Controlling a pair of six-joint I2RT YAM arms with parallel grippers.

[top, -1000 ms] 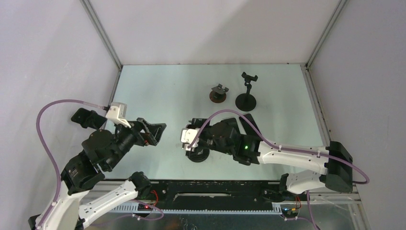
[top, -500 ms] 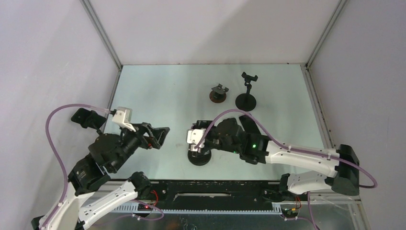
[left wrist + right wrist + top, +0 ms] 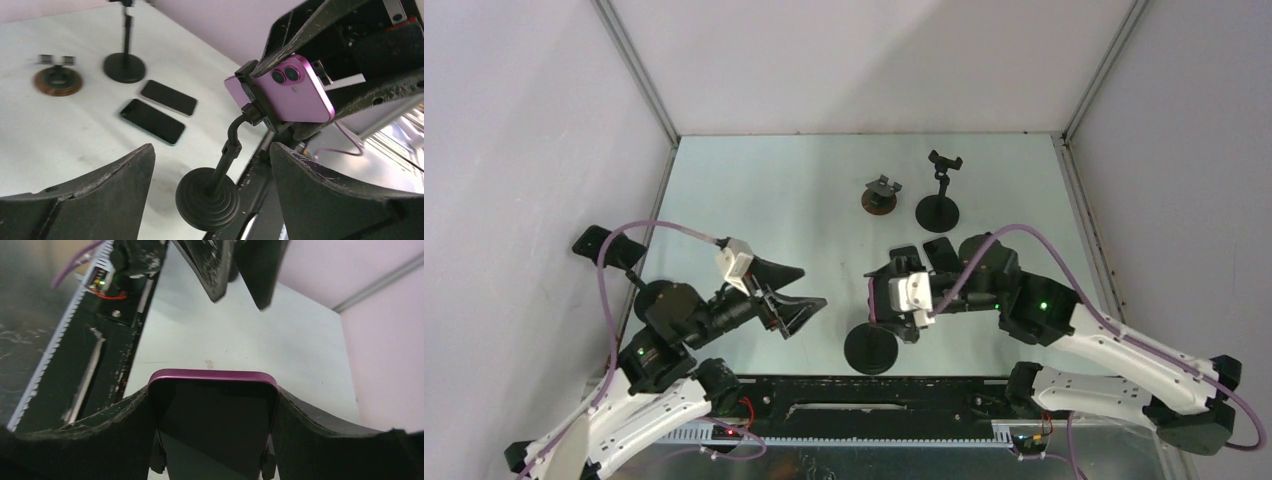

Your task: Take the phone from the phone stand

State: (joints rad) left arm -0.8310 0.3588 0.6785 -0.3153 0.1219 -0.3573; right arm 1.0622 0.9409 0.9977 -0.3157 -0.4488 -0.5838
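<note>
The purple phone (image 3: 295,92) sits between the right jaws, which are closed onto its two long edges, one on each side. From the right wrist its dark screen (image 3: 212,430) fills the gap between them, with its top edge poking out past their tips. The phone is not free yet. Its back, with the twin lenses, rests in the clamp at the top of the phone stand (image 3: 207,205), and the clamp's little arms show at both of its sides. The stand's bent stem runs down to a round black base (image 3: 870,350) near the front edge of the counter (image 3: 774,190). I cannot tell whether that base is resting flat. The left jaws are spread wide and hold nothing. They point toward the stand from the left and are apart from it. Just beyond the right arm, two dark phones (image 3: 152,121) lie flat side by side. Farther back stand a tall black stand (image 3: 937,210) and, beside it, a short brown-based stand (image 3: 879,198).
</note>
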